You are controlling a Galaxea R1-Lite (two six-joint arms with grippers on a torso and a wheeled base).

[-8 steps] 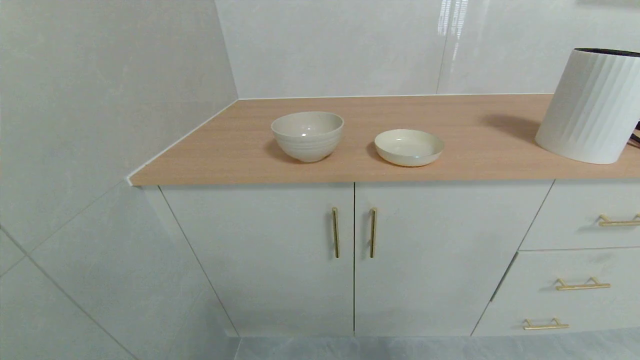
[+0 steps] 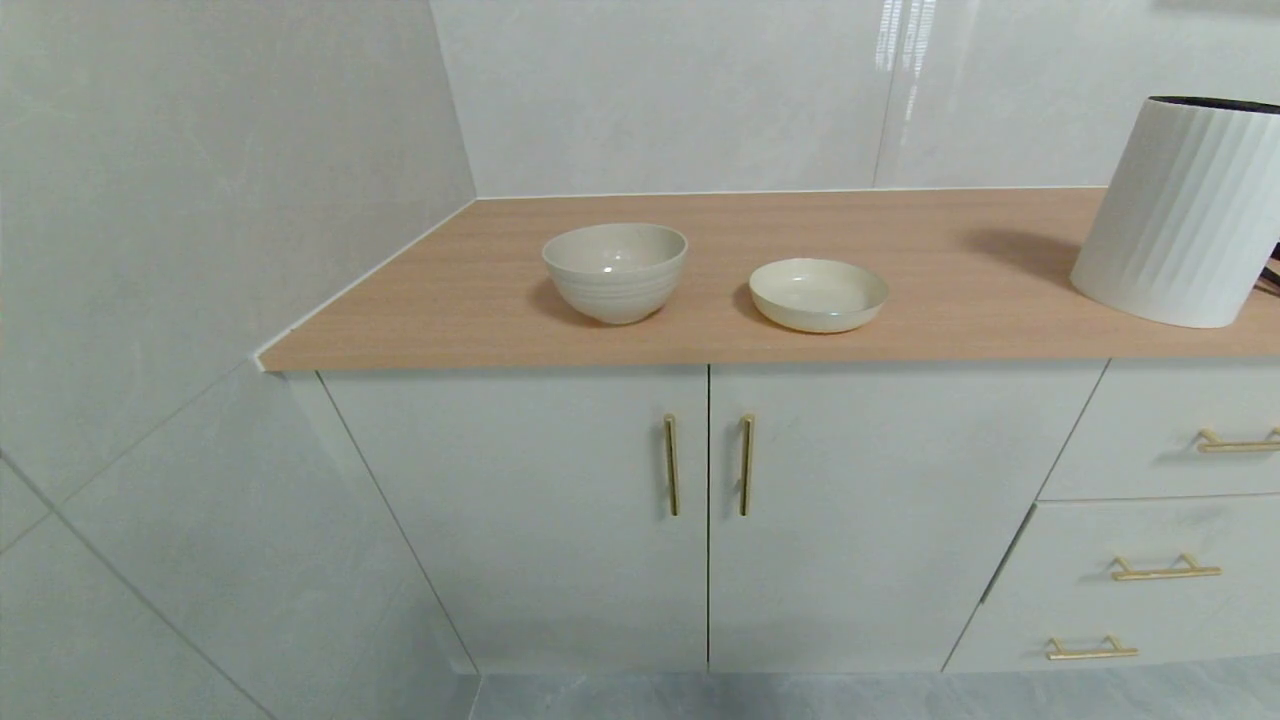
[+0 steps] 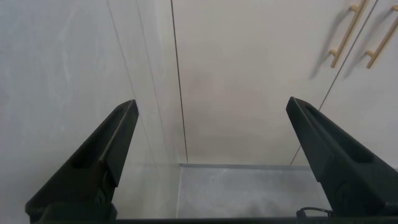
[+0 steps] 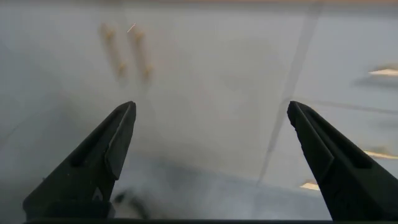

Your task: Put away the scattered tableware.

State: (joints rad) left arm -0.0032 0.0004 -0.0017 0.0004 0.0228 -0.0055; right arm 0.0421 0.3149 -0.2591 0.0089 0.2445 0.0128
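A deep cream bowl (image 2: 615, 270) with ribbed sides stands on the wooden countertop (image 2: 950, 290), left of centre. Beside it to the right rests a shallow cream dish (image 2: 818, 294), apart from the bowl. My left gripper (image 3: 211, 109) is open and holds nothing; it hangs low in front of the white cabinet door (image 3: 249, 81) near the floor. My right gripper (image 4: 211, 111) is open too, with nothing between its fingers, facing the cabinet front and its gold handles (image 4: 127, 53).
A tall white ribbed container (image 2: 1185, 210) stands at the counter's right end. Below are two cabinet doors with vertical gold handles (image 2: 708, 465) and drawers (image 2: 1165, 570) to the right. A tiled wall closes the left side.
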